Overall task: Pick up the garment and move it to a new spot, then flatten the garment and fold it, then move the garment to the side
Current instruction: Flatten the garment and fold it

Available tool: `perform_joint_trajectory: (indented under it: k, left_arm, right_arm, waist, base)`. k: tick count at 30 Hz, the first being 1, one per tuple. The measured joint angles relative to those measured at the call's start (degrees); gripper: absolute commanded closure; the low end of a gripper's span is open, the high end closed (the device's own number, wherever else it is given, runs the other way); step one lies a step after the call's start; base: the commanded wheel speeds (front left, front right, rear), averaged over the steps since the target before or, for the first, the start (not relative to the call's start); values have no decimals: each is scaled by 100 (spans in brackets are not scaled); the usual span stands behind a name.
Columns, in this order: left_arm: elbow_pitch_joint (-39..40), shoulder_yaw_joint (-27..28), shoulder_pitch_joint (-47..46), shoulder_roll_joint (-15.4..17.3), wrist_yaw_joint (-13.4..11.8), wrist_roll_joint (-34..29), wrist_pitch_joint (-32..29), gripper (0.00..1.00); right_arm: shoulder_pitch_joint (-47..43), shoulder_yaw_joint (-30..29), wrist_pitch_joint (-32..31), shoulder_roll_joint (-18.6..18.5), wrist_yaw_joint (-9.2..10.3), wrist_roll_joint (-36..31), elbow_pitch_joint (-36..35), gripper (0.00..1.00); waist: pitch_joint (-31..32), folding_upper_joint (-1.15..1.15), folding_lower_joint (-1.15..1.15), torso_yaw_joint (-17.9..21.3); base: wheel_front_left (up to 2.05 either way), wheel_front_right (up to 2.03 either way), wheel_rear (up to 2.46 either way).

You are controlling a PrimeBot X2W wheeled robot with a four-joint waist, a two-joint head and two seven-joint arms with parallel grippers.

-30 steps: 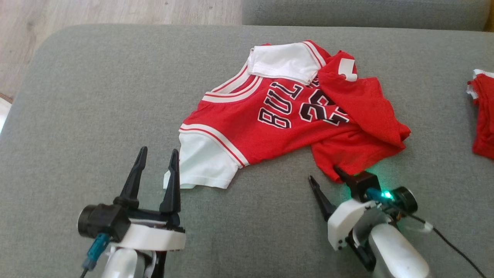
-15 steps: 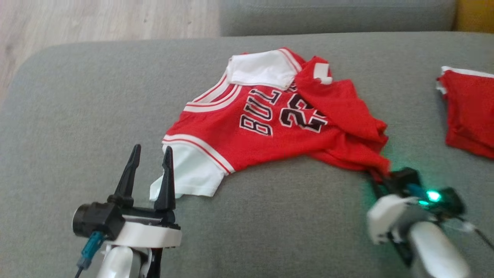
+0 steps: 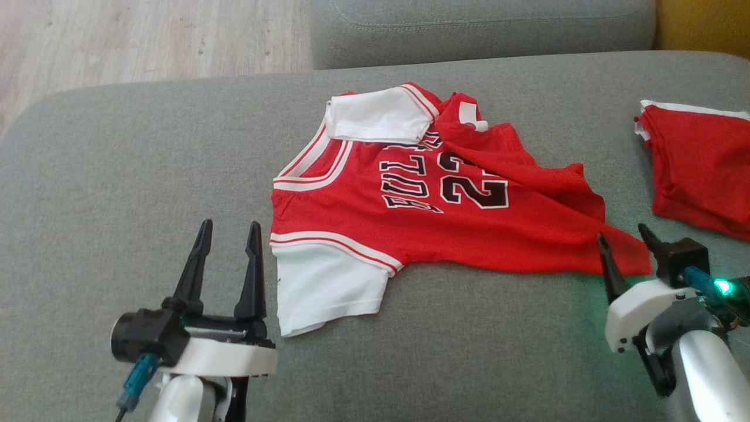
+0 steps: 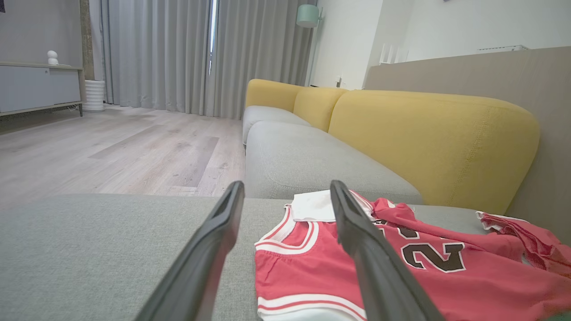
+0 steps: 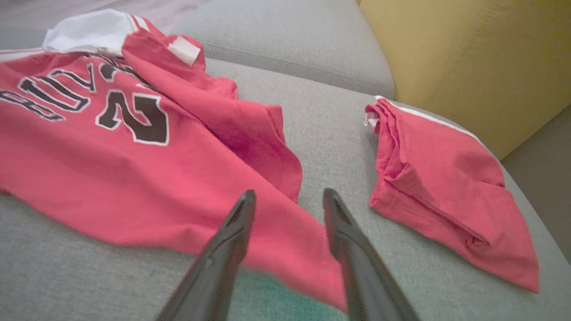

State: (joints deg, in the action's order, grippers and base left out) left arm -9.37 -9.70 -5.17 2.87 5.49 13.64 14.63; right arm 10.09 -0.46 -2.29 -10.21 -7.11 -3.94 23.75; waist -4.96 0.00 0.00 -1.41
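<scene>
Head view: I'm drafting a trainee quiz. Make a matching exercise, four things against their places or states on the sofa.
1 jersey
2 second red garment
3 left gripper
4 right gripper

A at the far right of the cushion
B open at the jersey's red hem corner
C spread mid-cushion, number showing
D open beside the white sleeve

Pairs: 1-C, 2-A, 3-D, 4-B.
</scene>
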Motion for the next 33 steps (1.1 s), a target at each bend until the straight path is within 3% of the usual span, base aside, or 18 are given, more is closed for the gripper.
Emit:
perform_joint_trajectory:
  k: [4, 11, 22, 33]
  left_arm:
    - [0, 4, 43, 0, 0, 0, 0, 0]
    - [-7, 11, 86, 0, 7, -2, 0, 0]
    - [-185, -212, 179, 0, 14, 1, 0, 0]
    - [-1507, -684, 183, 0, -7, 82, -385, 0]
  right_arm:
    - [-115, -71, 148, 181, 0, 135, -481, 0]
    - [-358, -215, 981, 614, 0, 594, -1492, 0]
    - [-669, -141, 1448, 750, 0, 758, -1213, 0]
    - [-656, -56, 1547, 751, 0, 899, -1069, 0]
  waist:
    - [-16, 0, 0, 10]
    - [69, 0, 0, 63]
    - [142, 0, 0, 61]
    - [27, 0, 0, 40]
  base:
    - [0, 0, 0]
    - [0, 0, 0]
    - [0, 0, 0]
    - [0, 0, 0]
